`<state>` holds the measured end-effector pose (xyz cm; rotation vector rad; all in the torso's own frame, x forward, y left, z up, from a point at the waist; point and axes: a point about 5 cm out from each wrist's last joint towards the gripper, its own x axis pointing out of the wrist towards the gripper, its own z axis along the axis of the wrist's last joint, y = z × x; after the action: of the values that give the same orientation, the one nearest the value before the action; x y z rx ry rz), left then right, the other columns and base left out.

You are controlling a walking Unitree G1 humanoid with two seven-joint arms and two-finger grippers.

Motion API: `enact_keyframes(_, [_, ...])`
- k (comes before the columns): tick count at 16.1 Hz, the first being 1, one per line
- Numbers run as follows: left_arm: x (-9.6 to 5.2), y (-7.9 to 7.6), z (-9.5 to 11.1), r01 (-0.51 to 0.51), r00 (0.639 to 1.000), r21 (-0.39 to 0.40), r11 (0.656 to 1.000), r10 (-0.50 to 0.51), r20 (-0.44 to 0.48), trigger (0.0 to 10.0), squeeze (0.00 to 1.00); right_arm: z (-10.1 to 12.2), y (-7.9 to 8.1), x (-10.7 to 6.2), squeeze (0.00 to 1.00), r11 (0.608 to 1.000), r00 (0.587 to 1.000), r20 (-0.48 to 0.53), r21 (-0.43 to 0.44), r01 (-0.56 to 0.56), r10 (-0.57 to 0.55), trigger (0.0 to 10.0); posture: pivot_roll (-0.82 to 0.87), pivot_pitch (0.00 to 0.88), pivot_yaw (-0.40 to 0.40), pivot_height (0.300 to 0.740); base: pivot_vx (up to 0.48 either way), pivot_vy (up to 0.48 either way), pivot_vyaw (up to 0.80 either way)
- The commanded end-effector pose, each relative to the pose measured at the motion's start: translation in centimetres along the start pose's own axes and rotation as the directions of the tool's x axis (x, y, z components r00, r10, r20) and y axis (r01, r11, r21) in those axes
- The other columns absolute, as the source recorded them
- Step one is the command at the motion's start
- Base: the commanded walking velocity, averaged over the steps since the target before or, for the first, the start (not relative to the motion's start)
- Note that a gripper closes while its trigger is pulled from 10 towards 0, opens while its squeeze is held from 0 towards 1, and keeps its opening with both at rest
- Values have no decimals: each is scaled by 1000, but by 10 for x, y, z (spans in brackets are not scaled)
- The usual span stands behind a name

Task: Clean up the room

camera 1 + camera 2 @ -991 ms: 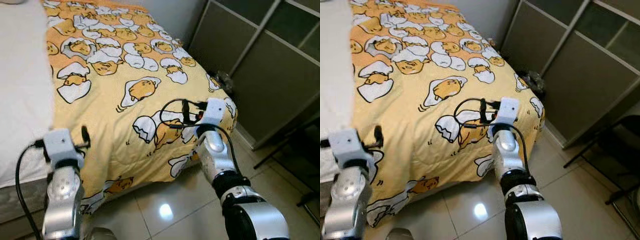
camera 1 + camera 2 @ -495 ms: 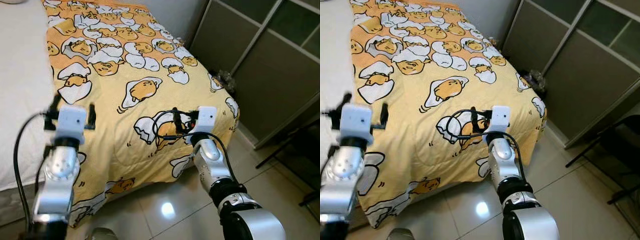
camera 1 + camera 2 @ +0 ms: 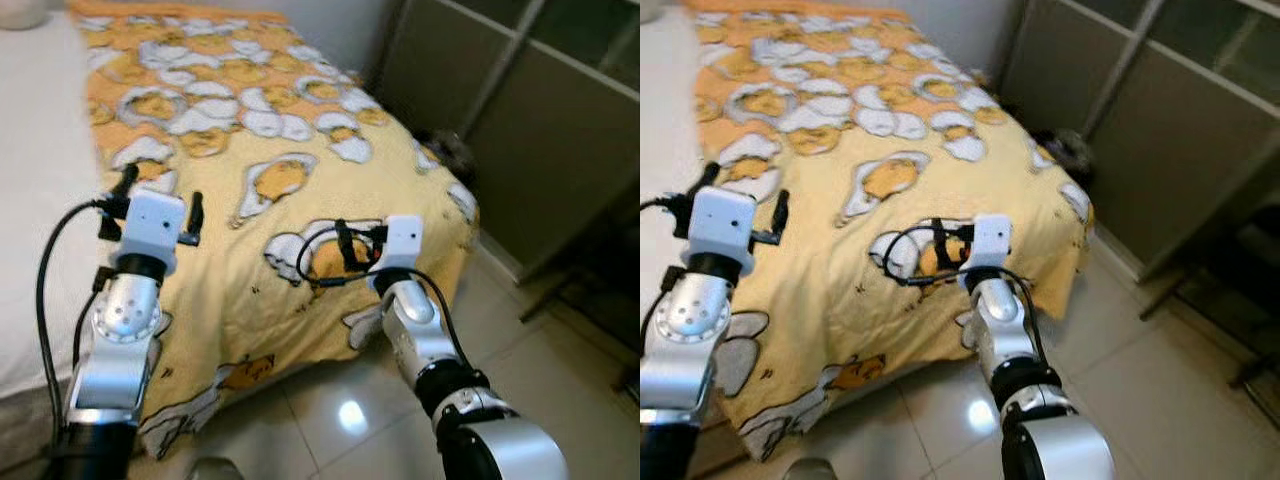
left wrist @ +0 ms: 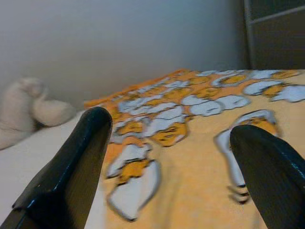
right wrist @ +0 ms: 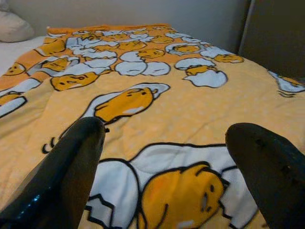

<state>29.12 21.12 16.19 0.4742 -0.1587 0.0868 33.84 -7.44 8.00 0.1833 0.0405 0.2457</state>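
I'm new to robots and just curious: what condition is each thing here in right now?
Blanket: spread flat over the bed, edge hanging at the foot.
Left gripper: fingers open, empty, above the blanket.
Right gripper: fingers open, empty, above the blanket.
Closet doors: closed.

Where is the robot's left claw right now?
The left claw hangs open above the yellow blanket, near the blanket's edge beside the white sheet, on the robot's left.
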Motion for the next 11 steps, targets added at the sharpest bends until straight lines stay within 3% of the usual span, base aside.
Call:
enact_keyframes(1, [-3, -14, -1, 47, 999, -22, 999, -48, -10, 10000, 0, 2, -10, -2, 0, 1000, 1000, 12, -17, 22, -22, 10000, 342, 2, -205, 740, 0, -454, -644])
enact_keyframes(2, [-5, -22, -4, 57, 998, -25, 998, -58, -15, 10000, 0, 6, -14, -2, 0, 999, 998, 41, -24, 37, -36, 10000, 334, 9, -222, 740, 0, -450, -650])
enact_keyframes(3, [-7, -25, -14, 25, 998, -77, 997, -29, -59, 10000, 0, 7, -25, -4, 0, 991, 990, 56, 38, 125, -127, 10000, 336, 12, -235, 740, 0, 0, -413])
enact_keyframes(5, [-8, -30, -22, 10, 995, -145, 989, -24, -100, 10000, 0, 2, -40, -5, 0, 966, 972, -14, 109, 233, -233, 10000, 336, 14, -244, 740, 0, 0, 0])
enact_keyframes(6, [-9, -38, -28, 26, 988, -225, 974, -58, -141, 10000, 0, 0, -46, -3, 0, 954, 962, -68, 122, 272, -266, 10000, 330, 17, -254, 740, 0, 0, 0])
enact_keyframes(8, [-6, -46, -36, 18, 979, -320, 947, -82, -188, 10000, 0, 1, -46, 0, 0, 965, 964, -97, 69, 254, -247, 10000, 323, 17, -258, 740, 0, 0, 0])
enact_keyframes(11, [-3, -50, -32, 35, 982, -313, 949, -92, -168, 10000, 0, 9, -42, 5, 0, 971, 972, -65, 71, 229, -225, 10000, 323, 11, -260, 740, 0, 0, 0])
